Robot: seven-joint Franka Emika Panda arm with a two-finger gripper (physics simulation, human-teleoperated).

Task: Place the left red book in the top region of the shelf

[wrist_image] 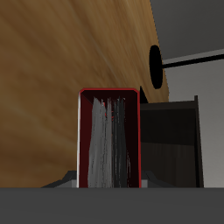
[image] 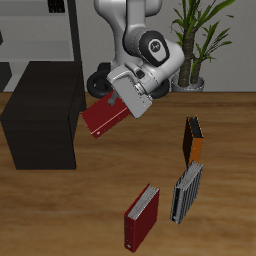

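Note:
The left red book (image: 103, 117) hangs tilted in the air, just beside the upper edge of the black shelf (image: 45, 115). My gripper (image: 113, 107) is shut on it from above and behind. The wrist view looks along the book (wrist_image: 109, 140), showing its red cover edges and pale pages. In that view the shelf (wrist_image: 171, 140) is the dark box right next to the book. My fingers are partly visible at the book in both views.
A second red book (image: 142, 217) stands near the table's front edge, with a grey book (image: 187, 192) beside it and an orange book (image: 192, 140) farther back. A tall grey rack (image: 60, 30) and a potted plant (image: 200, 40) stand at the back.

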